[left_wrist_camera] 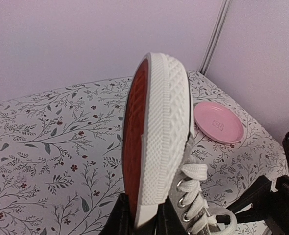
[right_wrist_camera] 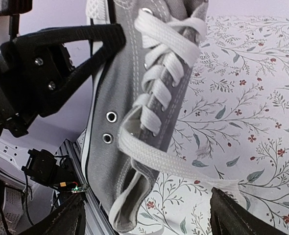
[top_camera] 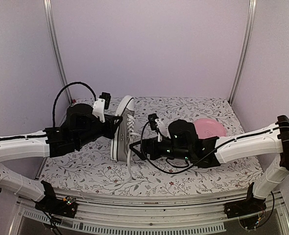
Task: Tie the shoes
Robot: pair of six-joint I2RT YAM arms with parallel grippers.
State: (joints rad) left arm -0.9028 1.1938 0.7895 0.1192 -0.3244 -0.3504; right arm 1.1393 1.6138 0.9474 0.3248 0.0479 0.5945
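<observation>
The grey canvas sneaker (top_camera: 121,128) with white laces is tipped on its side, its red-and-white sole (left_wrist_camera: 156,142) facing left. My left gripper (top_camera: 116,122) is shut on the sole's edge; in the left wrist view its fingers (left_wrist_camera: 116,220) clamp the sole between them. My right gripper (top_camera: 134,149) is open beside the shoe's collar. In the right wrist view a loose white lace (right_wrist_camera: 183,164) runs from the top eyelets across the gap between the spread jaws (right_wrist_camera: 152,220) toward the right finger (right_wrist_camera: 247,215). Another lace end (top_camera: 129,164) trails toward the near edge.
A pink round plate (top_camera: 209,128) lies on the floral cloth behind my right arm and also shows in the left wrist view (left_wrist_camera: 219,122). White walls and metal posts (top_camera: 56,49) close in the back and sides. The table's near rail (top_camera: 144,205) runs below.
</observation>
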